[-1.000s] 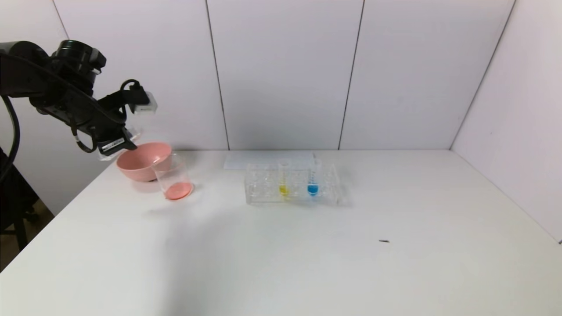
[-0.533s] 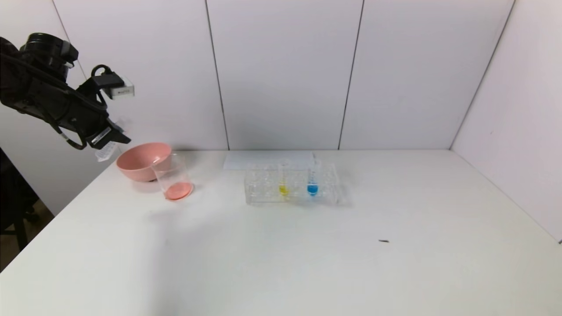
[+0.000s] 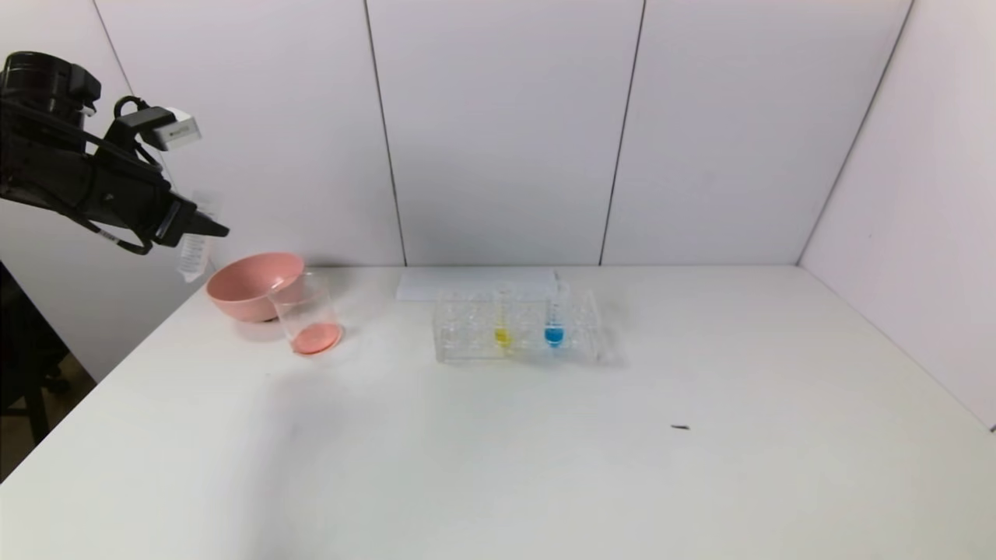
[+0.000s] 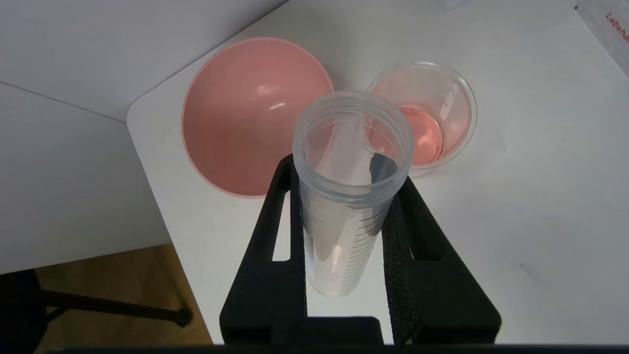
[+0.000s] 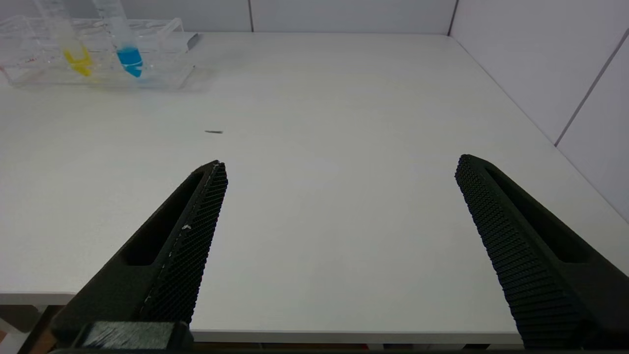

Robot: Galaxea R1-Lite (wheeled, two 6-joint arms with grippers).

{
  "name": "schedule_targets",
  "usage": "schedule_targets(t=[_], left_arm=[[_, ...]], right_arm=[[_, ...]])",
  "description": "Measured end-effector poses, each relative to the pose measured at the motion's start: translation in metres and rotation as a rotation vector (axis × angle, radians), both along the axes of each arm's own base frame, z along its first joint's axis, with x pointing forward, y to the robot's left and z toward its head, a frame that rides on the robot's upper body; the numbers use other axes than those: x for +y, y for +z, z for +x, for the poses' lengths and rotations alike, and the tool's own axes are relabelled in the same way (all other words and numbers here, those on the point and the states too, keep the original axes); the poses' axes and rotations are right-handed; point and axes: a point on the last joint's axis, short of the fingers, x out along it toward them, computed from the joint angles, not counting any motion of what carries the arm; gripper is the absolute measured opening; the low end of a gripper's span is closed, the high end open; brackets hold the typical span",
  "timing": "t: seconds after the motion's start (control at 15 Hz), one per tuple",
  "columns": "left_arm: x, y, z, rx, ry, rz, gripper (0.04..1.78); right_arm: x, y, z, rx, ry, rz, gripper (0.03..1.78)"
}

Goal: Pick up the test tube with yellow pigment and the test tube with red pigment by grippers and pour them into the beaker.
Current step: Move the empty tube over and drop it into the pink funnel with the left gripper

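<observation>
My left gripper [image 3: 198, 233] is raised at the far left, left of the pink bowl [image 3: 249, 284]. It is shut on an empty clear graduated test tube [image 3: 192, 260], which hangs below the fingers; in the left wrist view the gripper [image 4: 346, 172] clamps this tube [image 4: 339, 236] at its sides. No tube with red liquid shows. The beaker [image 3: 307, 311] stands beside the bowl with red-pink liquid at its bottom, also in the left wrist view [image 4: 459, 98]. The test tube with yellow pigment [image 3: 503, 319] stands in the clear rack [image 3: 467, 330]. My right gripper [image 5: 340, 162] is open and empty over the table's near edge.
A tube with blue liquid [image 3: 554, 319] stands in the rack to the right of the yellow one. A flat white box [image 3: 459, 284] lies behind the rack. A small dark speck [image 3: 681, 427] lies on the table. White walls close the back and right.
My left gripper has moved up, with the empty tube still in it. The tube now hangs more upright.
</observation>
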Motion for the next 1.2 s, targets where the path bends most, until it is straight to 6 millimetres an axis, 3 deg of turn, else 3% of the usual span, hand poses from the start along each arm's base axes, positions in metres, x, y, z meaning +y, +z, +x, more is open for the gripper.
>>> schedule_targets(t=[0.6, 0.93, 1.2], left_arm=[[0.006, -0.018, 0.022, -0.133, 0.12, -0.184, 0.46], [0.01, -0.029, 0.033, -0.215, 0.138, -0.202, 0.46], [0.011, -0.038, 0.036, -0.197, 0.168, -0.252, 0.46]], right_arm=[[0.0, 0.0, 0.0, 0.0, 0.0, 0.0, 1.7], [0.0, 0.0, 0.0, 0.0, 0.0, 0.0, 1.7], [0.0, 0.0, 0.0, 0.0, 0.0, 0.0, 1.7]])
